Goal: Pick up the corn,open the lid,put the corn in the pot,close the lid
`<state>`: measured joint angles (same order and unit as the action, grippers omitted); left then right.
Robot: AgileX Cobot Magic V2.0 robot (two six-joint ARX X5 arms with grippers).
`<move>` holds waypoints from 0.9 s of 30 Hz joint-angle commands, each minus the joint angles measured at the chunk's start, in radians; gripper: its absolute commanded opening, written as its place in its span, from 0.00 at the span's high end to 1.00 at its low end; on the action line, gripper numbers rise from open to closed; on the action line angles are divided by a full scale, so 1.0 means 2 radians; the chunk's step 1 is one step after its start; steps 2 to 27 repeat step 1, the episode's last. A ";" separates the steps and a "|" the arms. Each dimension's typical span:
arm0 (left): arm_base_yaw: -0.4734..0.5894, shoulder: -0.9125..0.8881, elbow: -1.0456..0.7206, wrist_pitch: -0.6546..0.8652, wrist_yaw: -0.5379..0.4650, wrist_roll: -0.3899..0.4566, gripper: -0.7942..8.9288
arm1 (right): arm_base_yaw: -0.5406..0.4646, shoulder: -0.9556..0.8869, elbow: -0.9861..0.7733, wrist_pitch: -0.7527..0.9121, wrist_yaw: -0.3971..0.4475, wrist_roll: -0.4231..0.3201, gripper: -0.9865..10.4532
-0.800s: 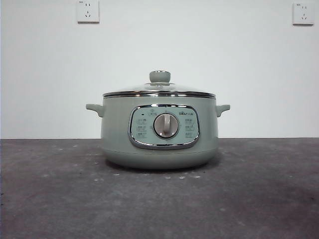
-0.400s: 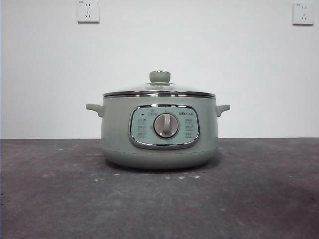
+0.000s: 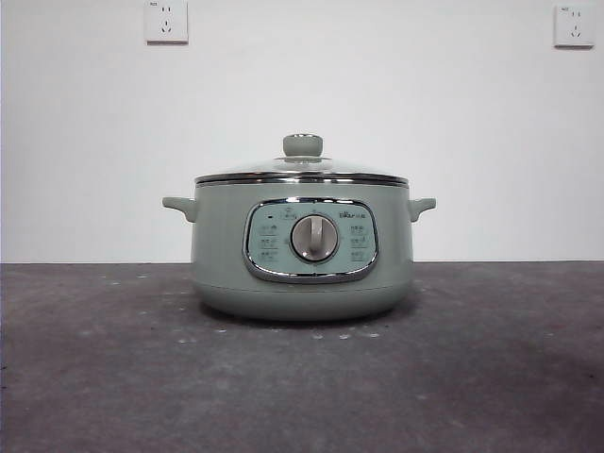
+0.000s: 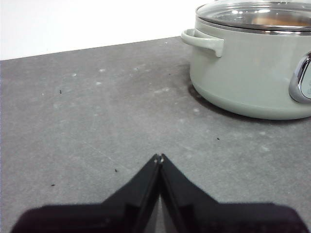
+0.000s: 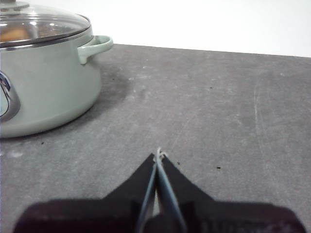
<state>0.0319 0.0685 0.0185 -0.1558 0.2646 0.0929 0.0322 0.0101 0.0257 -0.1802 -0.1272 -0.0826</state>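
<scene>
The sage-green pot (image 3: 302, 250) stands in the middle of the dark table with the glass lid (image 3: 302, 170) shut on it. An orange shape that looks like the corn (image 5: 13, 34) shows through the lid's glass; the left wrist view shows an orange tint there too (image 4: 277, 20). My left gripper (image 4: 159, 158) is shut and empty, low over the table beside the pot's one handle (image 4: 204, 41). My right gripper (image 5: 158, 154) is shut and empty, low over the table beside the other handle (image 5: 95, 47). Neither arm shows in the front view.
The table is a dark grey mottled surface (image 3: 113, 377) with a white wall behind. Two wall sockets (image 3: 166, 21) sit high on the wall. The pot's control panel with its silver dial (image 3: 314, 238) faces the front camera.
</scene>
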 commanded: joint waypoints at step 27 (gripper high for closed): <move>0.002 0.000 -0.005 0.003 0.000 -0.002 0.92 | 0.000 -0.001 -0.005 0.004 0.002 0.006 0.91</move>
